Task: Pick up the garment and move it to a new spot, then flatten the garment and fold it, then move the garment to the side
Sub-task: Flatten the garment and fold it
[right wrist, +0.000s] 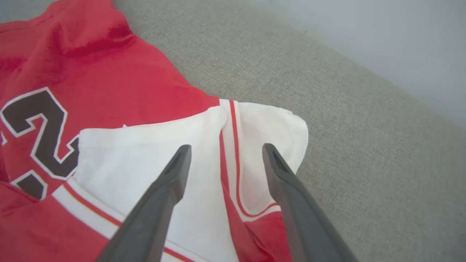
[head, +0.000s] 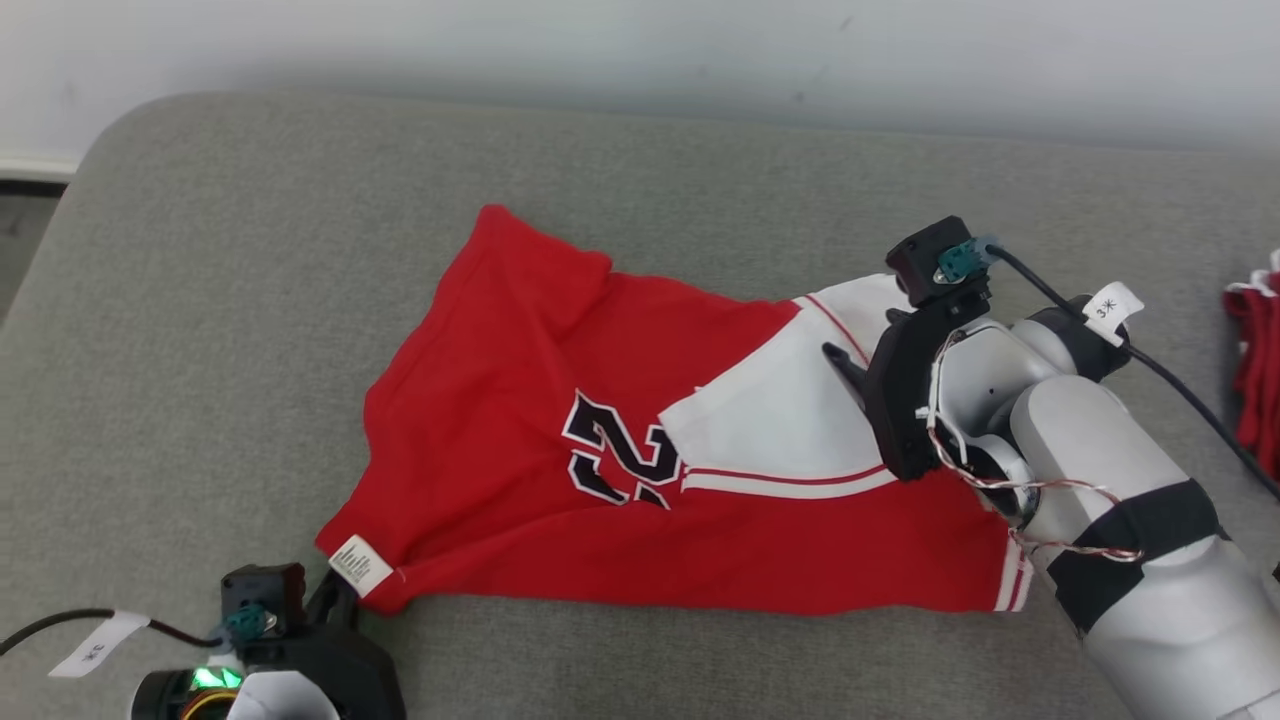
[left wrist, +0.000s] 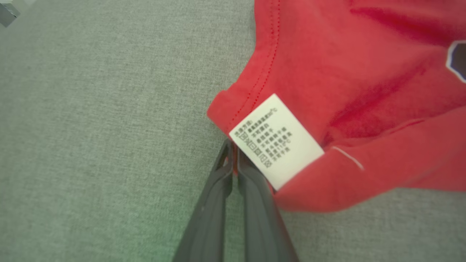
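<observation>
Red jersey (head: 500, 470) lies crumpled on the cushion (head: 250, 250). At seven o'clock my left gripper (left wrist: 234, 160) is pinched tight on its hem corner beside the label (left wrist: 276, 142), probably as an anchor. At three o'clock my right gripper (right wrist: 225, 153) hangs wide open, empty, over the white sleeve (right wrist: 269, 127), ready to grab.
</observation>
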